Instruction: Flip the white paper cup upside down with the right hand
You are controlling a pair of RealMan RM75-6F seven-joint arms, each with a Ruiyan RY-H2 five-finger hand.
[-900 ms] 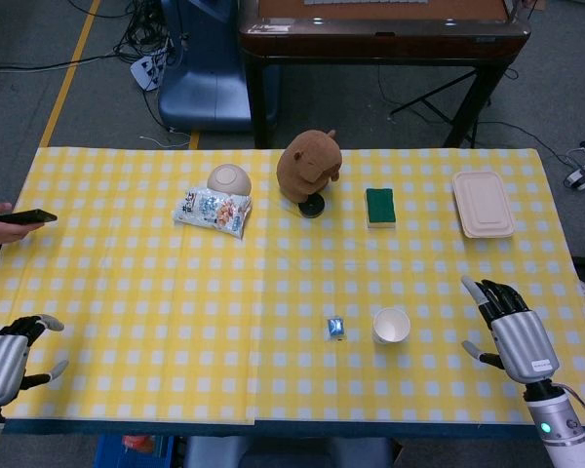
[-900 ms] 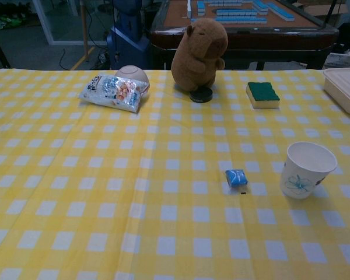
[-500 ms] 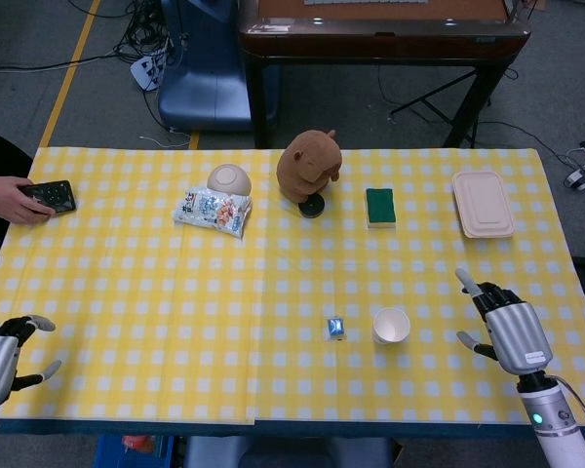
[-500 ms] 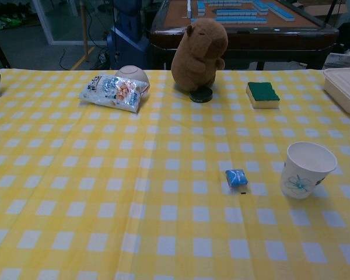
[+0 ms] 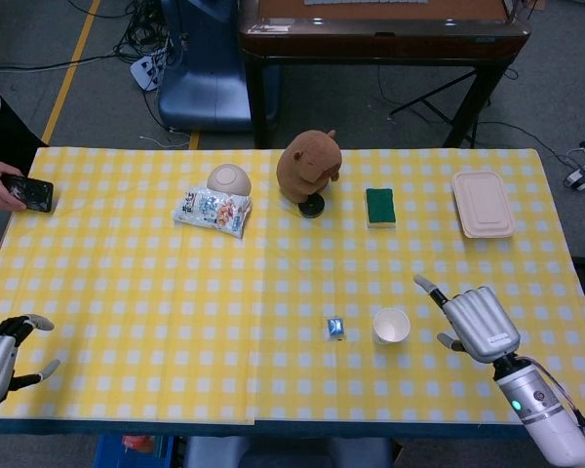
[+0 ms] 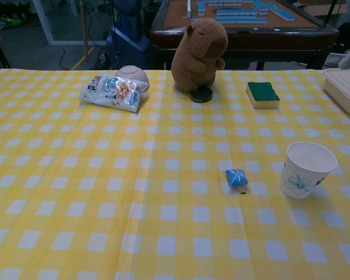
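Near the front edge of the table, the left hand sits at the corner with its fingers a bit apart and nothing in them. On the other side, the right hand is half open and holds nothing, just beside the white paper cup. That cup stands the right way up, mouth open to the top. A small blue packet lies close by. Farther back sit a snack bag, a green sponge and a brown toy animal.
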